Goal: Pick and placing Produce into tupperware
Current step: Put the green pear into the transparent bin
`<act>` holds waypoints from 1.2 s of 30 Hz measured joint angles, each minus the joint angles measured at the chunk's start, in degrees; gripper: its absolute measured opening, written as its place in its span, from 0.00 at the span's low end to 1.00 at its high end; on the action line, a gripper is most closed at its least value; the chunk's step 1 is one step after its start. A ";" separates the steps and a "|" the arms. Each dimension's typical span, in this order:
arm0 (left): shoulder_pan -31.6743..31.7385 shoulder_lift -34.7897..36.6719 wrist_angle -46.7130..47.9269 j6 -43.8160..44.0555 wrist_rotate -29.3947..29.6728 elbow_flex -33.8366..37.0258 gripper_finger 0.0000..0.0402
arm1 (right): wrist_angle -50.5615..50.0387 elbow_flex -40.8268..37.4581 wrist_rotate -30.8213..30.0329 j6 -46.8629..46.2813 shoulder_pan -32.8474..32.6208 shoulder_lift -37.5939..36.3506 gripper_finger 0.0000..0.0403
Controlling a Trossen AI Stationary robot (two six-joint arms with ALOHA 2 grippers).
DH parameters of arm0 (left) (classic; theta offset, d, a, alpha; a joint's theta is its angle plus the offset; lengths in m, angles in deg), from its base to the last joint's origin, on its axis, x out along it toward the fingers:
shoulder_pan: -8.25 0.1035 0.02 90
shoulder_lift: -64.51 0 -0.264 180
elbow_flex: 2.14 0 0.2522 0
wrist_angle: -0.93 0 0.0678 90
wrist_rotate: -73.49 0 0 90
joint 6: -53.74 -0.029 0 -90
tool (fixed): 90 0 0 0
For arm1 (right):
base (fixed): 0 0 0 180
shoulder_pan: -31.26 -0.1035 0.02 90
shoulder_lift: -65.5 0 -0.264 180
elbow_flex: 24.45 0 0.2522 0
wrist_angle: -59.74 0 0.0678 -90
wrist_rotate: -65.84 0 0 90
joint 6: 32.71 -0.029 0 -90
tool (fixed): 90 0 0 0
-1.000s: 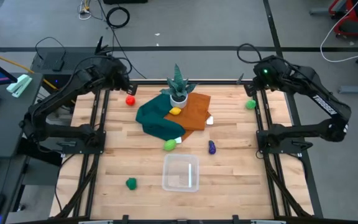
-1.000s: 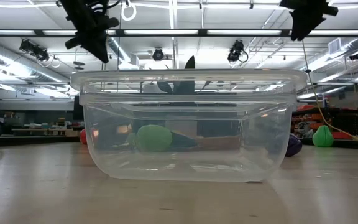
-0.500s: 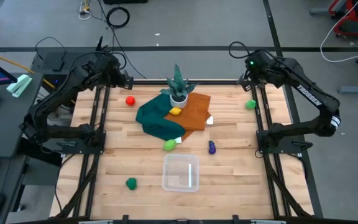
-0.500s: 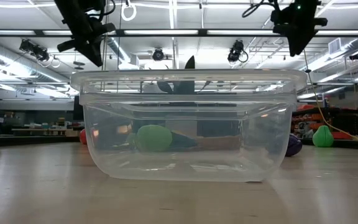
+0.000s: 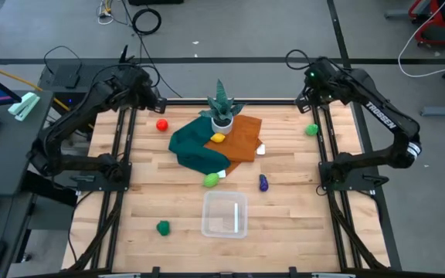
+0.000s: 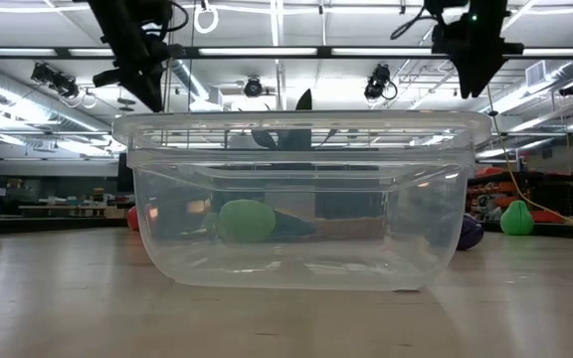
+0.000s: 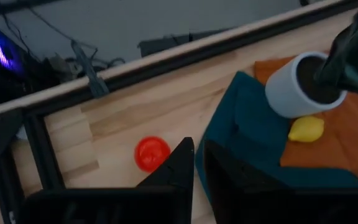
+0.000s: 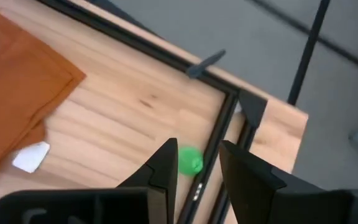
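The clear tub (image 5: 224,215) stands near the table's near edge, and it fills the low view (image 6: 301,199). Loose on the wood lie a red piece (image 5: 162,124), a purple piece (image 5: 263,183) and two green pieces (image 5: 163,227) (image 5: 311,130). Another green piece (image 5: 211,180) lies by the teal cloth, and a yellow piece (image 5: 219,138) lies on the cloths. My left gripper (image 7: 199,168) is slightly open and empty, high over the far left, above the red piece (image 7: 152,153). My right gripper (image 8: 199,171) is open and empty, high over the far right, above a green piece (image 8: 189,160).
A spiky plant in a white pot (image 5: 222,110) stands on an orange cloth (image 5: 240,139) that overlaps a crumpled teal cloth (image 5: 194,150) at the table's middle. A small white scrap (image 5: 260,150) lies beside them. Black frame rails (image 5: 122,166) (image 5: 324,166) run along both sides.
My right gripper has swung toward the table's far edge and a little to the left, turning as it went. My left gripper has drawn back a little toward the far edge. No produce has moved.
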 joint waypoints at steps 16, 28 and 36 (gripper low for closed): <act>0.50 -5.91 2.54 -1.51 -1.20 0.00 0.33 | -3.83 0.00 1.35 -7.44 5.14 7.82 0.58; 0.49 -5.95 5.68 -2.05 -0.34 0.00 0.43 | 4.73 -16.30 -0.80 -13.42 2.99 6.29 0.67; 0.47 -5.95 5.98 -3.10 -0.28 0.00 0.44 | 11.30 -27.54 -0.34 -20.49 1.82 3.21 0.66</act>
